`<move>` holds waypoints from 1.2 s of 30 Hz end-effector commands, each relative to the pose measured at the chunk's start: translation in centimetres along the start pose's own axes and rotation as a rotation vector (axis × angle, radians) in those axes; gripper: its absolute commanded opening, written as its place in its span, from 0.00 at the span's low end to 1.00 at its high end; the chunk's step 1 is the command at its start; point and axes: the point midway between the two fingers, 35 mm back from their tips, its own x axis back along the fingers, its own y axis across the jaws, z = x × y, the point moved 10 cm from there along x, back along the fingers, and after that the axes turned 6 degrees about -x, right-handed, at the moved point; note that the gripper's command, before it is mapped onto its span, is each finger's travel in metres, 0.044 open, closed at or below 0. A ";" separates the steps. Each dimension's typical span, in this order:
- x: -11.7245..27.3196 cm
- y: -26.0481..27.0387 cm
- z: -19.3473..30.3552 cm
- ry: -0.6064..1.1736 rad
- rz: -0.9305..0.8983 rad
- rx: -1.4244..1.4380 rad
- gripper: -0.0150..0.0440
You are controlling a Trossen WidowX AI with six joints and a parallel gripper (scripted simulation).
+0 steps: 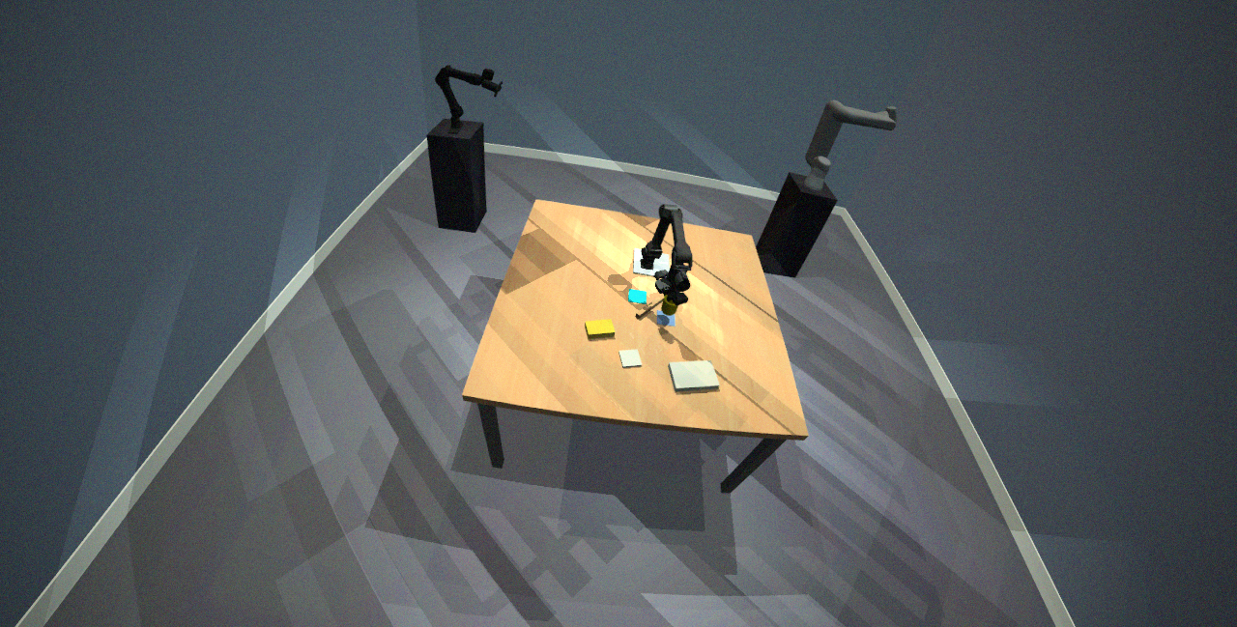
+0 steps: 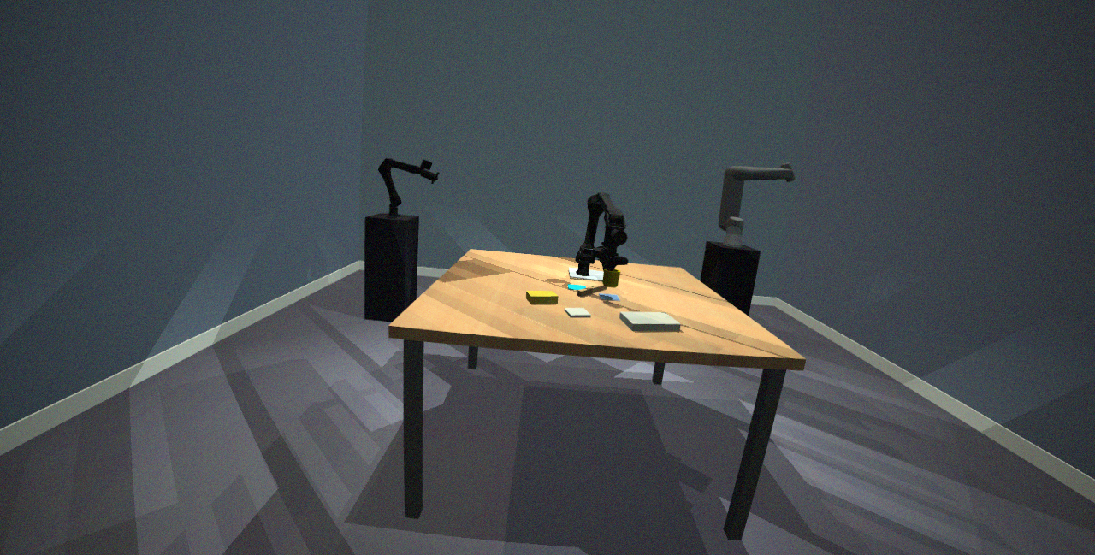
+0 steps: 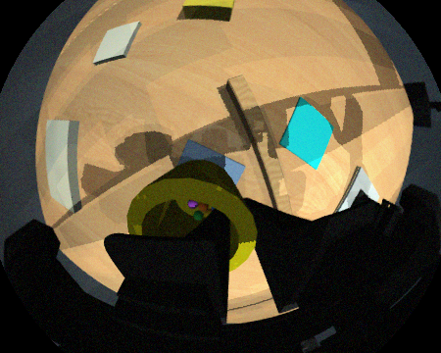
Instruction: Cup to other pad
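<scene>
The gripper [image 3: 236,249] has its jaws clenched on the wall of the yellow cup [image 3: 193,212], one finger inside the rim and one outside. The cup hangs upright just above the blue pad [image 3: 211,160], with marbles [image 3: 196,208] visible inside. The cyan pad [image 3: 307,132] lies to the right beyond a wooden bar [image 3: 254,140] on the surface [image 3: 181,85].

my pincer [image 3: 236,249] looks matt black, plastic-like. the worktop [image 1: 553,295] is smooth light wood with visible grain. the cup [image 3: 243,219] looks smooth, olive-yellow, slightly glossy. the wooden bar [image 3: 254,131] looks matt.
</scene>
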 end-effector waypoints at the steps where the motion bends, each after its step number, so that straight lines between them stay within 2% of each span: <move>1: 0.0 0.0 0.0 0.000 0.000 0.000 0.25; 16: 0.0 -0.3 -0.2 0.000 0.001 0.001 0.25; 36: 0.3 -4.7 -2.4 0.002 0.005 0.004 0.25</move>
